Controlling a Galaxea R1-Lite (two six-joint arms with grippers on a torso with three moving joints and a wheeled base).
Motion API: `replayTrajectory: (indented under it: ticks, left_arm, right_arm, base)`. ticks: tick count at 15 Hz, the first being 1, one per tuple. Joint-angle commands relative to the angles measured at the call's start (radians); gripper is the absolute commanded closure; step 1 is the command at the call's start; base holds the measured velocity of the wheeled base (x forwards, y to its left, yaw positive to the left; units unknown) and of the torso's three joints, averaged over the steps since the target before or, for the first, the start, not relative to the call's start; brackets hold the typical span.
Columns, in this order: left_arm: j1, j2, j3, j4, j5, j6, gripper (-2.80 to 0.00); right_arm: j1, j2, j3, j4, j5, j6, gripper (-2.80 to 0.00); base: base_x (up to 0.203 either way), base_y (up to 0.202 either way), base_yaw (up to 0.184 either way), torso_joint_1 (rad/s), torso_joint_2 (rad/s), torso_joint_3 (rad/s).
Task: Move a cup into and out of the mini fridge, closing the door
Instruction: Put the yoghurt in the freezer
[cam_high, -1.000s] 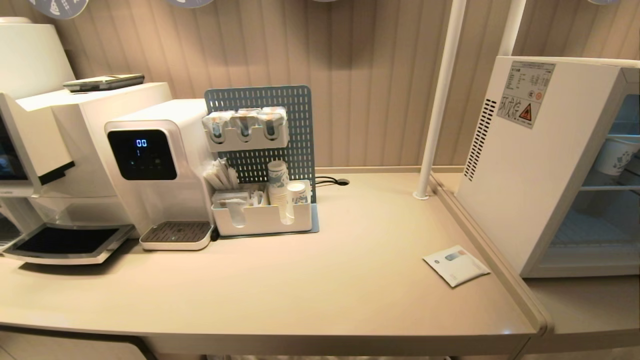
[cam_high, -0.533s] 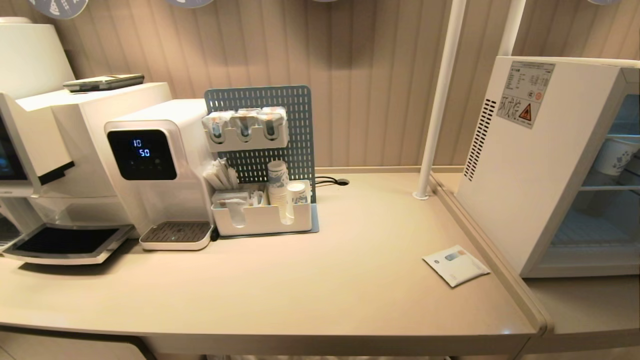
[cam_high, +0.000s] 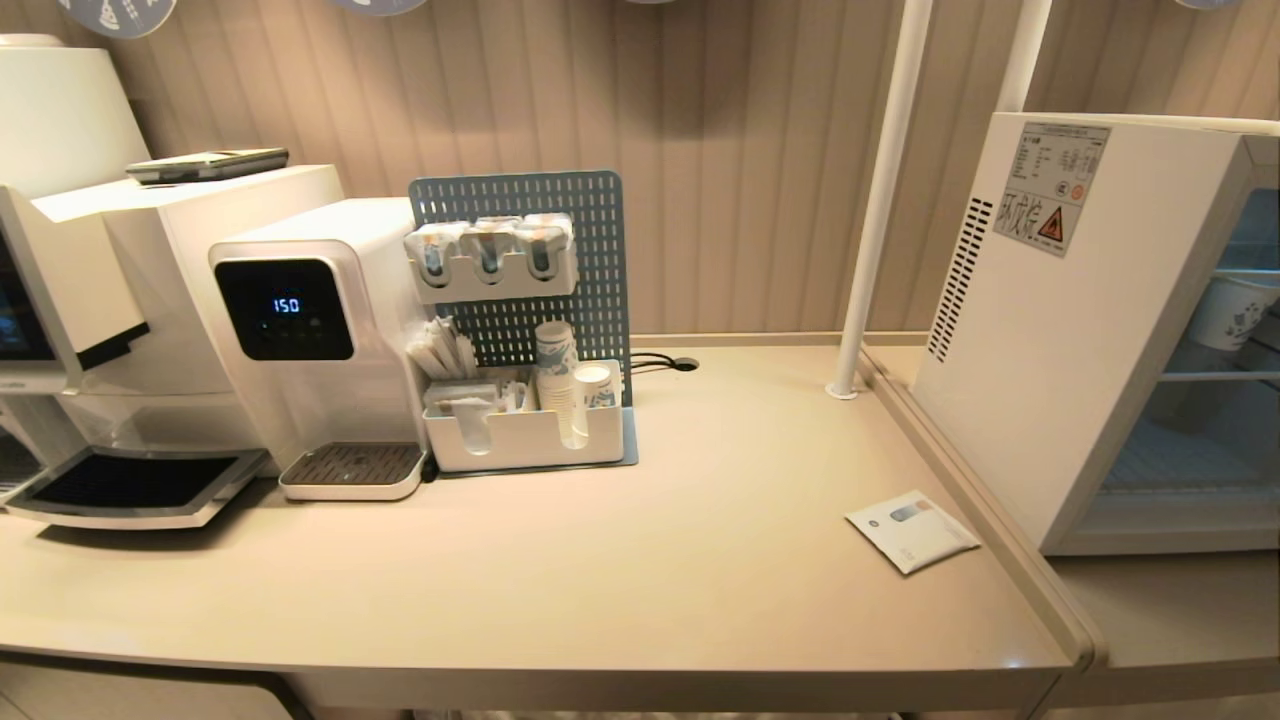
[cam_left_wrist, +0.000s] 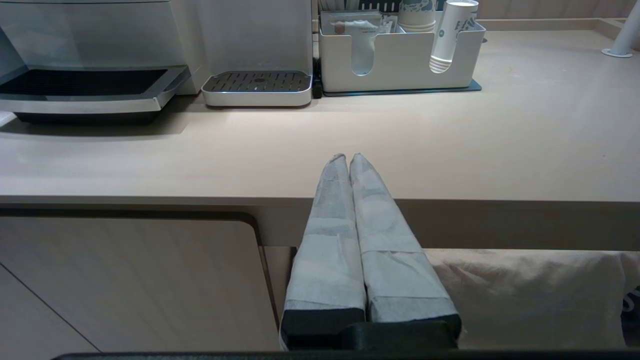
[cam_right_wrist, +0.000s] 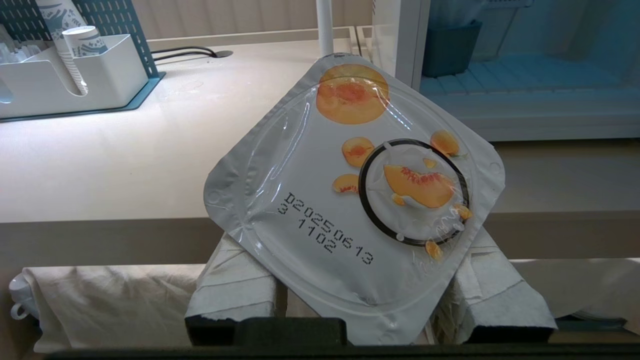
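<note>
The cup (cam_right_wrist: 350, 200), a small white tub with peach pictures on its foil lid, sits tilted between the padded fingers (cam_right_wrist: 235, 285) of my right gripper (cam_right_wrist: 360, 240), which is shut on it. It hangs in front of the counter's edge. Beyond it the mini fridge (cam_right_wrist: 400, 40) shows its lit inside. In the head view the mini fridge (cam_high: 1060, 330) stands at the right with its front open onto the wire shelves; the door is out of view. My left gripper (cam_left_wrist: 348, 159) is shut and empty, low before the counter edge. Neither arm shows in the head view.
On the counter (cam_high: 650, 560) stand a coffee machine (cam_high: 80, 300), a water dispenser (cam_high: 300, 330) and an organiser with paper cups (cam_high: 530, 430). A flat sachet (cam_high: 912, 531) lies near the fridge. A white pole (cam_high: 880, 200) rises beside it. A paper cup (cam_high: 1232, 310) sits inside the fridge.
Only the digits on the water dispenser's display differ in the head view; nothing on the counter has moved.
</note>
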Motion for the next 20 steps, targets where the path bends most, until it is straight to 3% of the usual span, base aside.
replayTrajectory:
  ticks: [1,16,20]
  left_arm:
    - [0.000,0.001,0.000,0.000,0.000,0.000,0.00]
    - [0.000,0.001,0.000,0.000,0.000,0.000,0.00]
    - [0.000,0.001,0.000,0.000,0.000,0.000,0.00]
  right_arm:
    - [0.000,0.003,0.002,0.000,0.001,0.001,0.00]
    - [0.000,0.003,0.002,0.000,0.001,0.001,0.00]
    - [0.000,0.003,0.002,0.000,0.001,0.001,0.00]
  base:
    - [0.000,0.000,0.000,0.000,0.00,0.000]
    - [-0.019,0.000,0.000,0.002,0.00,0.001]
    - [-0.001,-0.122,0.003,0.002,0.00,0.005]
